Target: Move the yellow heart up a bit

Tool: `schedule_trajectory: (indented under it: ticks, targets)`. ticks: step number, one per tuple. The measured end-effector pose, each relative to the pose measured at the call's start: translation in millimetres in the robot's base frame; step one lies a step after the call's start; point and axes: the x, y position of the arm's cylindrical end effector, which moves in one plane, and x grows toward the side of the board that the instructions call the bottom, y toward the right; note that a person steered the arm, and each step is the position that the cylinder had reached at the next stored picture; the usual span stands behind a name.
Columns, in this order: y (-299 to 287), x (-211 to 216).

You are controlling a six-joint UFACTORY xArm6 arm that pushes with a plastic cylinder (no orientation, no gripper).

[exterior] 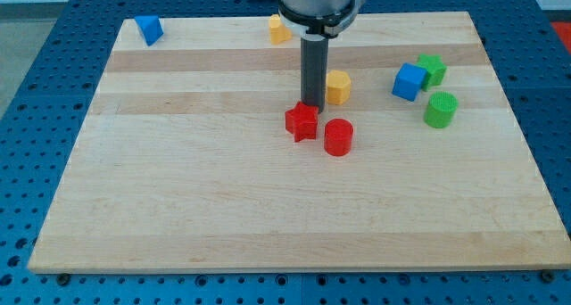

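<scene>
Meanwhile my tip (310, 103) touches the red star (302, 122), beside the yellow hexagon (337, 87).

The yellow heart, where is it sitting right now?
The yellow heart sits at the view's top edge of the wooden board, just left of the arm's rod, far above the red star where my tip rests.
</scene>
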Motion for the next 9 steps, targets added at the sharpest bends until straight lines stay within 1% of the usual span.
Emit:
schedule_trajectory:
  ticks: [2, 3, 5, 6, 9]
  targets:
    - [47, -48]
    - [55, -60]
    - [101, -68]
    - [109, -85]
    - [89, -112]
